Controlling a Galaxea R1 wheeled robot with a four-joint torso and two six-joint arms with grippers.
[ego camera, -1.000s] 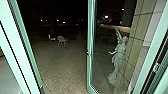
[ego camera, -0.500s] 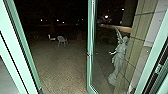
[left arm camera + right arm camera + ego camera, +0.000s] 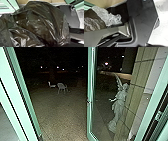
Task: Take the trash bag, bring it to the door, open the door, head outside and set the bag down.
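**One dark bag by my wrists, one glass door before a night yard**

I count one trash bag, a big dark brown-black sack of thin, glossy plastic [image 3: 37, 22]. It shows close by my left wrist camera, rounded and bulging, with sharp creases and bright glints, its folds drawn together into a narrow pleated gather. Through my right wrist camera I see a dark, shiny, wrinkled part of a bag, and touching it one piece of crumpled, clear-whitish plastic with a curled end [image 3: 107, 17]; whether that piece belongs to the bag I cannot tell. Nor can I tell whether my left tool or my right tool is wide, narrow or holding anything.

In the head view, one glass door leaf with a slim, pale green frame [image 3: 89, 119] stands upright just right of centre. Slanting pale green framing [image 3: 18, 104] runs down the left side, and a straight pale green post [image 3: 150, 107] crosses the lower right. Through the glass, right of centre, I see one pale winged statue in a draped robe [image 3: 119, 102], one arm held out. Beside it is a beige wall of flat panels with dark joints [image 3: 140, 77]. At upper left of centre stands one white armchair with a rounded back [image 3: 62, 87], and just beside it one smaller-looking white seat-like shape [image 3: 51, 85]. The ground is grainy and speckled [image 3: 60, 114].
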